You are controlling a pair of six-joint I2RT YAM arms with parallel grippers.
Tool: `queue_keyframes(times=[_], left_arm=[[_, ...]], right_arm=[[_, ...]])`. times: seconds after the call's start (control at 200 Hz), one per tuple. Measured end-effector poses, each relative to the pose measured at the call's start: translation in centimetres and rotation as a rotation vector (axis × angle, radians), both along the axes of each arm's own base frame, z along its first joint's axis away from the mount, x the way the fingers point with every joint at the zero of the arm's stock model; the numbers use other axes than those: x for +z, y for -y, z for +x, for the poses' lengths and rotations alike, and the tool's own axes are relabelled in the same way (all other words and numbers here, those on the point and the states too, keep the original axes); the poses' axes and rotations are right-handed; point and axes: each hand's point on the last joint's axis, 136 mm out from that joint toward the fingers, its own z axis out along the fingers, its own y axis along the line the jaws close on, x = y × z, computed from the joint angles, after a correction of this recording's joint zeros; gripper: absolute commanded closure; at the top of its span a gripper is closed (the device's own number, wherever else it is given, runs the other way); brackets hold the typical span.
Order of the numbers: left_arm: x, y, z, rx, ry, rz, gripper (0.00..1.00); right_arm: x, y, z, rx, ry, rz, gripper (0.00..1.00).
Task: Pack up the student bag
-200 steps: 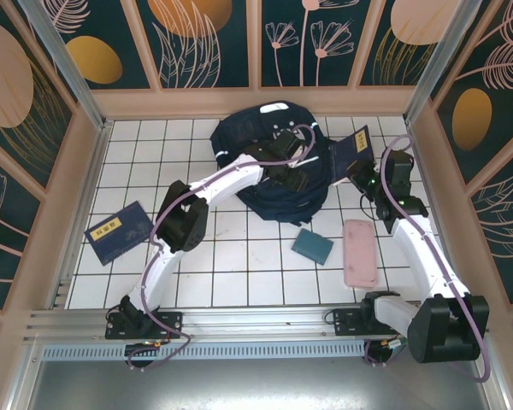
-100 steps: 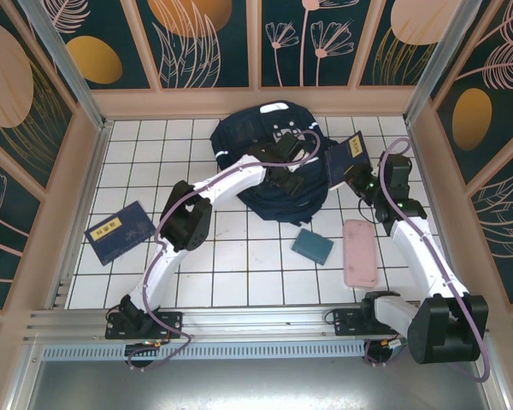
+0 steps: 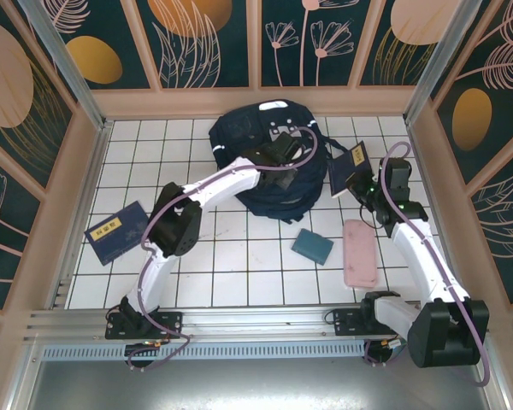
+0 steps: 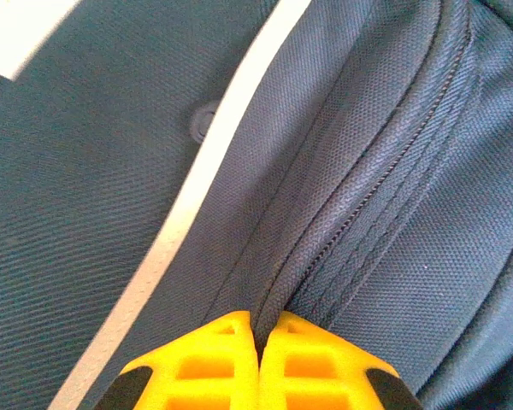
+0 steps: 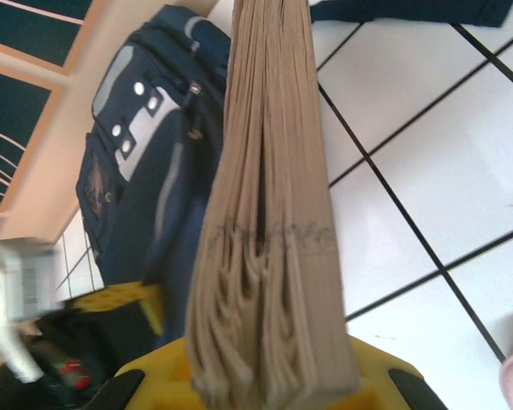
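two grippers work: the left gripper (image 4: 258, 331) pinches student bag (image 3: 255, 137) fabric tight by the zip (image 4: 359, 213), at the tabletop's (image 3: 239, 265) far middle; the right gripper (image 3: 362, 184) clamps a navy book (image 3: 346, 161) upright just beside it. likely step: opening the bag; next, lift that fold. one bag, two books counting the spare book (image 3: 118, 231) near the left edge, one teal pouch (image 3: 312, 246), one pink case (image 3: 359, 253).

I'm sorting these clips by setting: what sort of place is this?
Probably a staged robot test cell, not a real room: a white tiled tabletop fenced by dark floral-print wall panels, with an aluminium rail along the near edge.
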Motion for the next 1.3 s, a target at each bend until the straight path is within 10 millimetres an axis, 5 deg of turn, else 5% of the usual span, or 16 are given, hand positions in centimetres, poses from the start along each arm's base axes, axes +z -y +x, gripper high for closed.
queue_keyframes(times=[0.145,0.3,0.615,0.95,1.22,1.3], left_arm=[[5.8,-1.6,1.4,0.103,0.141,-0.066,1.0],[10.6,-3.1,2.6,0.202,0.246,-0.145,1.0],[11.5,-3.0,2.8,0.24,0.255,-0.2,1.0],[13.4,-4.1,1.5,0.251,0.265,-0.25,1.0],[15.5,-4.8,0.9,0.278,0.282,-0.293,1.0],[15.3,-5.2,0.7,0.281,0.28,-0.286,1.0]], right_arm=[[0.0,-0.5,-1.0,0.038,-0.017,0.012,0.98],[1.9,-3.6,-1.6,0.192,0.041,0.128,0.98],[3.3,-9.9,-2.1,0.408,0.102,0.31,0.97],[-0.8,-16.1,2.7,0.435,0.11,0.365,0.96],[-4.4,-19.0,10.2,0.294,0.177,0.392,0.94],[-5.0,-19.3,12.4,0.255,0.186,0.405,0.85]])
